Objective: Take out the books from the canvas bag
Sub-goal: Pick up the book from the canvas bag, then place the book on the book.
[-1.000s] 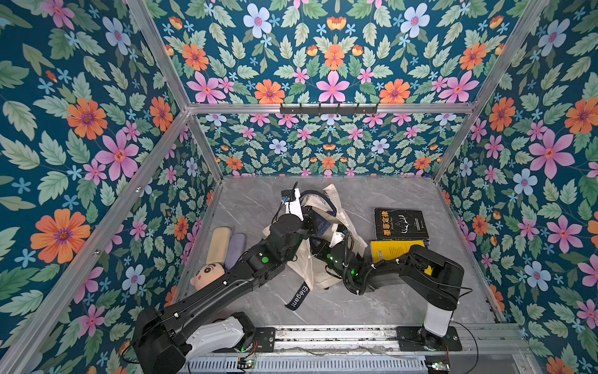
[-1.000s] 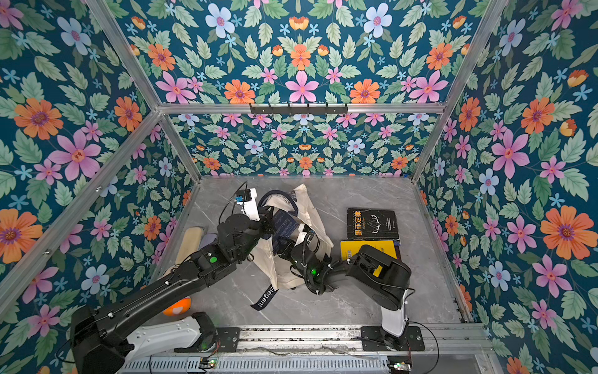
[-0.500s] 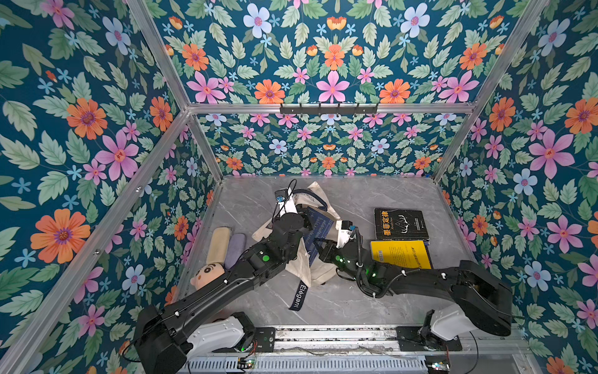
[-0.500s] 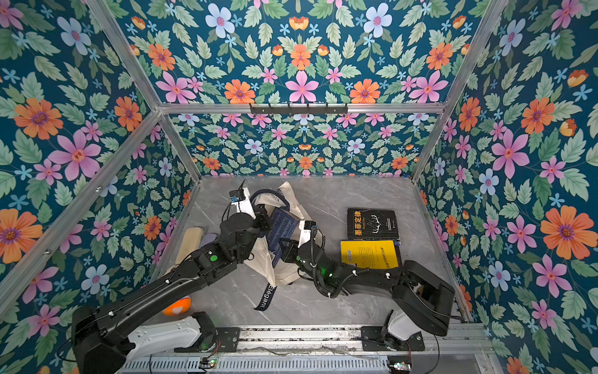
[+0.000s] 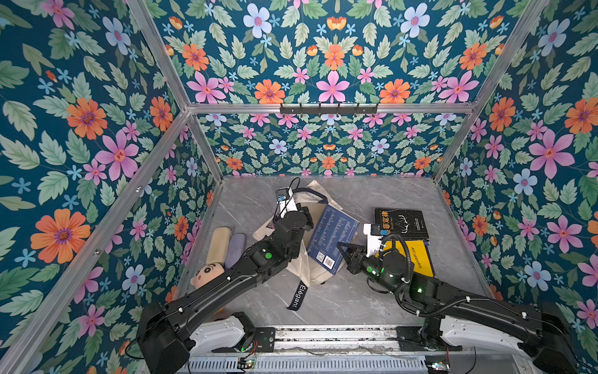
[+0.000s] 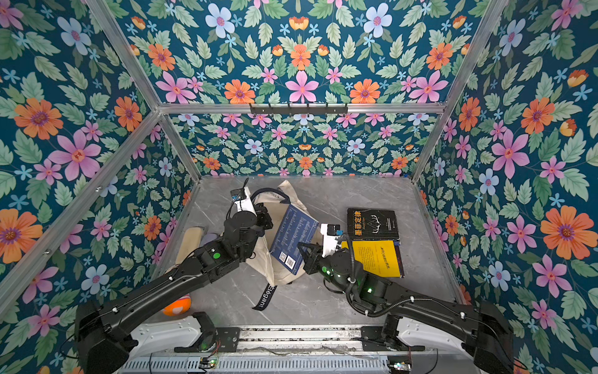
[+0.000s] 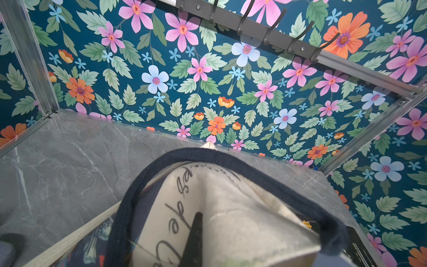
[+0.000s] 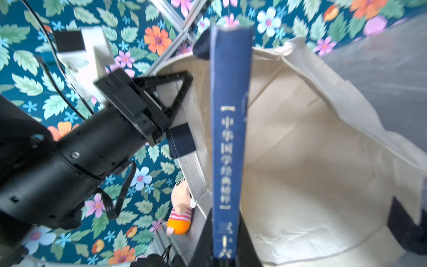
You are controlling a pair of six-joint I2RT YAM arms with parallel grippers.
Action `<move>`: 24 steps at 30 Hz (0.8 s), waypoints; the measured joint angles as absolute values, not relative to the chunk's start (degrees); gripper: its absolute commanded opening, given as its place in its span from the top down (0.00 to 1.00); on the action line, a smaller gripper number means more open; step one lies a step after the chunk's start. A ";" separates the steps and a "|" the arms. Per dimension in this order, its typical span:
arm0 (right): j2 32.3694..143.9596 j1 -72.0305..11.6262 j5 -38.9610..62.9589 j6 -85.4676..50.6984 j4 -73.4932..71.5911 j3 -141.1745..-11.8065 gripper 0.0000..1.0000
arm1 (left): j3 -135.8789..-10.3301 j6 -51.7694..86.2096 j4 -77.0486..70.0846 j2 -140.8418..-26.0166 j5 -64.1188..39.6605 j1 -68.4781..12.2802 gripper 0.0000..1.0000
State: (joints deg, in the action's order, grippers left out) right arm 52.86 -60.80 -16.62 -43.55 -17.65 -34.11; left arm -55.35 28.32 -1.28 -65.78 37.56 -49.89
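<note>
Right gripper [image 5: 343, 252] clamped shut on blue book's [image 5: 333, 236] near edge, the book tilted at canvas bag [image 5: 299, 268] mouth. Left gripper [image 5: 305, 218] pinched the bag rim.

Bare desk [image 5: 339, 301] at the front, between the two arms, crossed only by the bag's dark strap [image 5: 295, 296]. More open room along the far wall behind the black book [image 5: 401, 223], and in the far left corner. Blocked mid-desk by the canvas bag [image 5: 299, 265] and the blue book [image 5: 333, 239] tilted at its mouth. Blocked on the right by the black book and the yellow book [image 5: 417, 259], both lying flat. Blocked along the left wall by two cushions [image 5: 219, 241] and a plush doll [image 5: 207, 275].
</note>
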 measured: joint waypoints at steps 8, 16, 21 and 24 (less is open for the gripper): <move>43.55 -50.37 -19.59 -42.94 -9.17 -33.80 1.00 | -55.42 28.27 -0.21 -66.19 37.69 -49.84 1.00; 38.39 -33.43 -16.43 -45.10 -2.35 -33.82 1.00 | -55.90 28.08 0.54 -66.81 37.56 -49.84 1.00; 39.00 -22.74 -13.45 -49.78 -0.93 -30.92 1.00 | -55.96 28.05 0.56 -66.83 37.36 -49.84 1.00; 40.42 -18.87 -13.02 -53.93 -1.91 -28.36 1.00 | -55.96 28.05 0.64 -66.85 37.30 -49.84 1.00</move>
